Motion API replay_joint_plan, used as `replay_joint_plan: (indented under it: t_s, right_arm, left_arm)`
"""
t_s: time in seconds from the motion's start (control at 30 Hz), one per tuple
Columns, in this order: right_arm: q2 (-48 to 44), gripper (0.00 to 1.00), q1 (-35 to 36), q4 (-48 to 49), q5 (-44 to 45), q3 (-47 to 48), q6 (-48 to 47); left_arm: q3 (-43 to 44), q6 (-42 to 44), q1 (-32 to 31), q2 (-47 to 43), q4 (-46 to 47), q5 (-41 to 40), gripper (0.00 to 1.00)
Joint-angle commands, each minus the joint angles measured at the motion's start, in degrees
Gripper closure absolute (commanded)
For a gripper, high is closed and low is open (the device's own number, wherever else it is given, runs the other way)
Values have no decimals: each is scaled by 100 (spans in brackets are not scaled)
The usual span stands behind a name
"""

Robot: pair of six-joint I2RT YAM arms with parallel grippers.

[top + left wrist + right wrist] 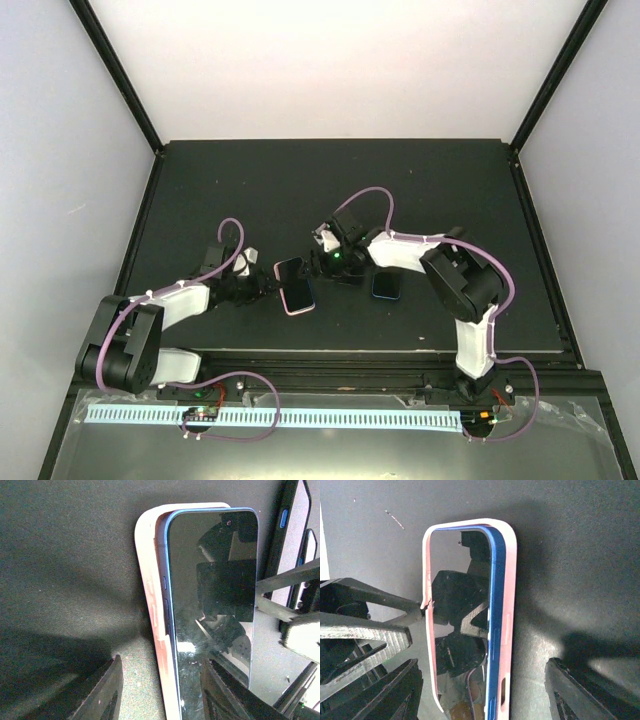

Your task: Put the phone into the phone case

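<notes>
The phone [215, 590], blue-edged with its dark screen up, lies in the pale pink phone case [150, 580] on the black mat. One long blue edge [496, 605] stands raised above the case wall [509, 605]; the other long side sits inside the rim. My left gripper [167, 695] is open at one long side, one finger on the mat beside the case, the other over the screen. My right gripper [485, 695] is open at the opposite long side, its fingers apart on either side of the phone. From above, the phone [294, 280] lies between the left gripper [262, 288] and the right gripper [325, 262].
A second dark, phone-shaped thing with a blue edge [387, 285] lies on the mat just right of the right gripper; it also shows in the left wrist view [287, 530]. The mat's raised black frame [150, 200] borders the work area.
</notes>
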Motion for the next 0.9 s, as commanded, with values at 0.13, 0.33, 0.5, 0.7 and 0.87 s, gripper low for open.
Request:
replay_joint_plan:
  t_s: [0.13,0.33,0.5,0.7,0.87]
  right_arm:
    - [337,33,-9,934,-160,-192,263]
    - [360,34,16,1071,-55,-249,355]
    - [521,35,93,1231,-313,-190,593]
    - [535,36,149,2258,-938,-469,1322]
    - [361,37,153,3623,-1338,-789,2236]
  left_arm:
    - [81,109,-32,249,85,-48,59]
    - [56,8,-45,491,408,192,60]
    - [147,42,-58,560,331,90,65]
    - [126,57,-71,779,355,87,71]
    - [52,76,-76,717,288,96,74]
